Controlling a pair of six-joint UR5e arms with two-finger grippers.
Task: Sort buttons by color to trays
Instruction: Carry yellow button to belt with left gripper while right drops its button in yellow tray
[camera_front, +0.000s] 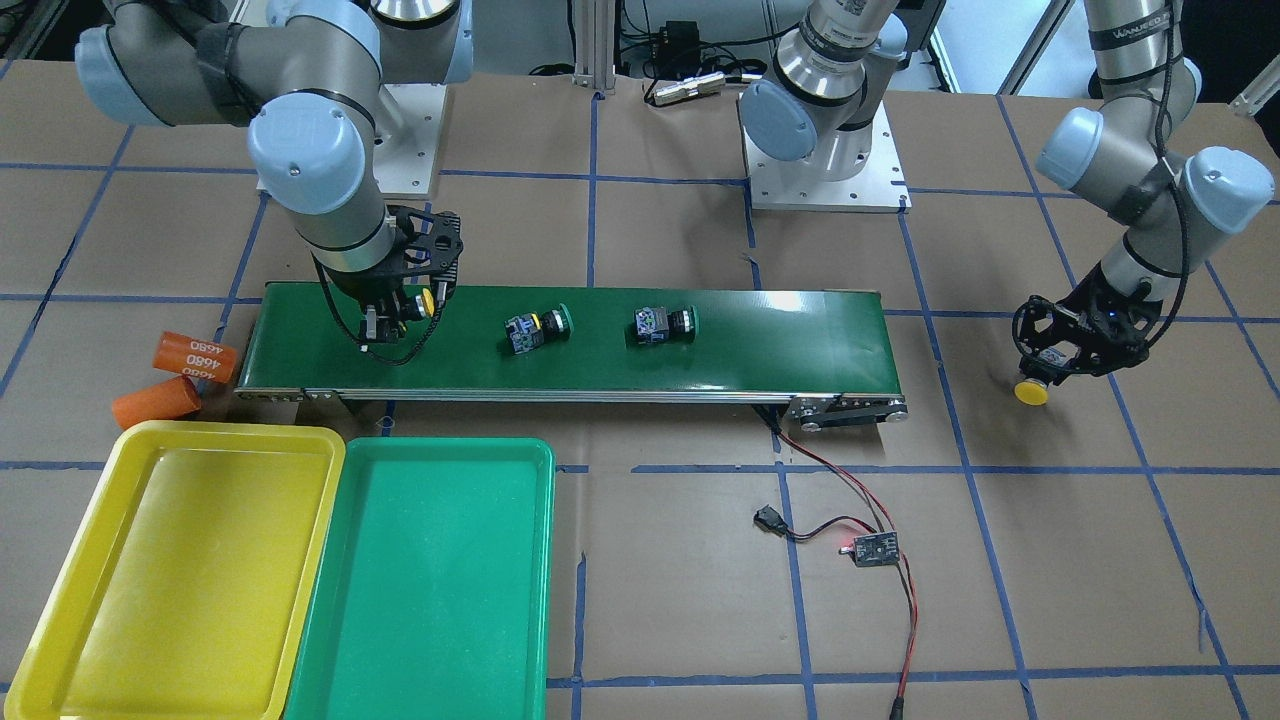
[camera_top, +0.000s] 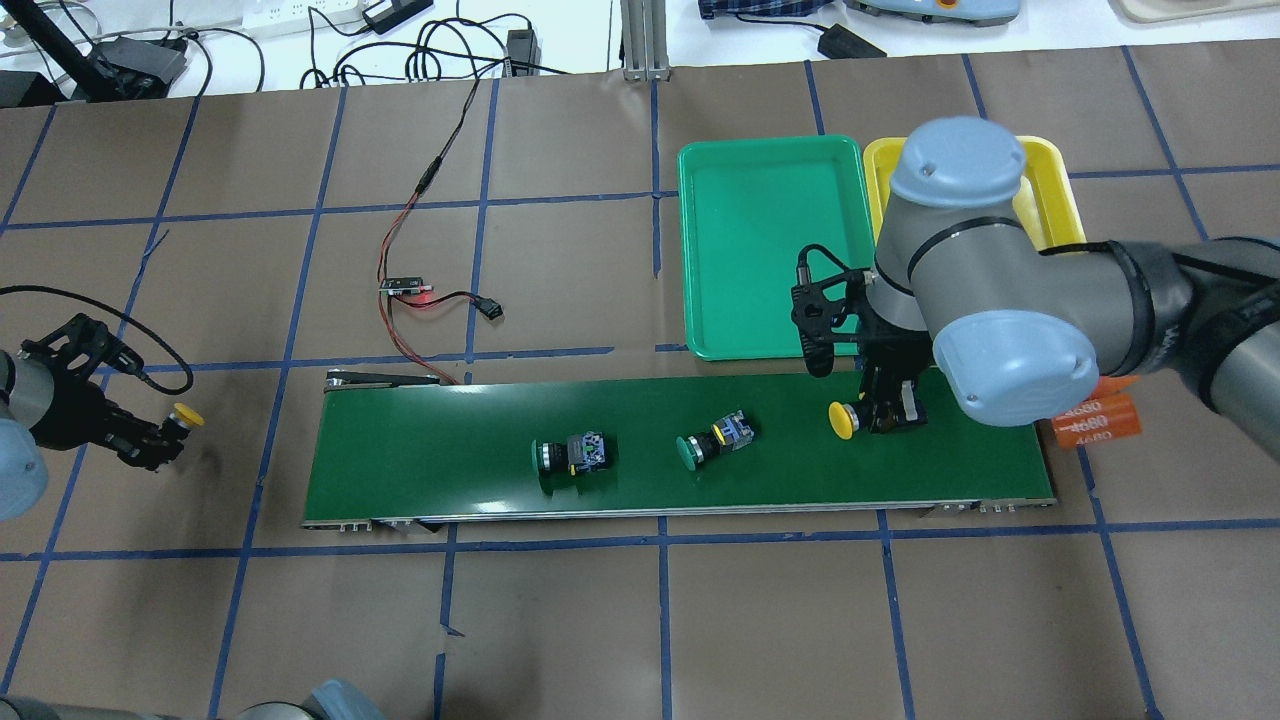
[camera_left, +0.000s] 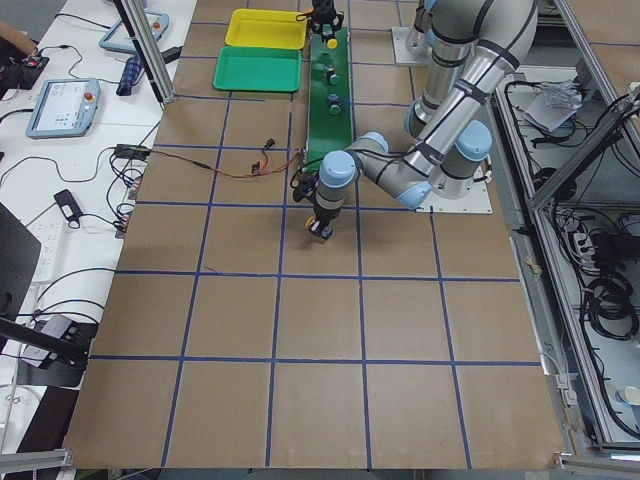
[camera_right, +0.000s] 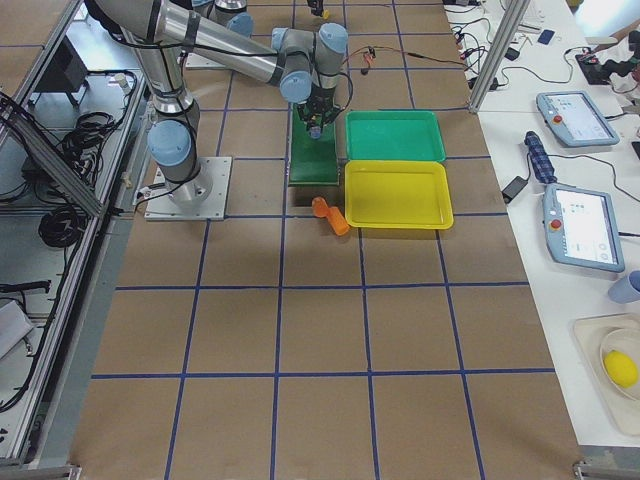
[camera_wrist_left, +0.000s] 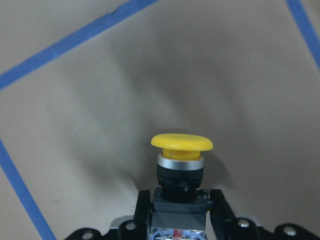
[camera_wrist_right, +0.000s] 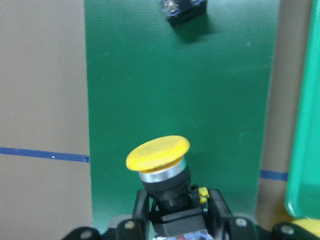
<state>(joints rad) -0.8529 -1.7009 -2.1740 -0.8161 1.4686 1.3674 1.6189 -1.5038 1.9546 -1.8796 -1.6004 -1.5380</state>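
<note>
The right claw (camera_top: 885, 412) pinches a yellow button (camera_wrist_right: 157, 152) by its body, cap pointing sideways, at the right end of the belt (camera_top: 450, 470) in the overhead view. The left claw (camera_wrist_left: 180, 215) pinches a second yellow button (camera_wrist_left: 181, 142) at that view's left edge, off the belt and over the table (camera_top: 800, 620). A green button (camera_top: 570, 453) and a second green button (camera_top: 715, 440) lie on their sides mid-belt, apart. The green tray (camera_top: 760, 240) and yellow tray (camera_top: 1060, 200) sit side by side in the upper right, beyond the belt
</note>
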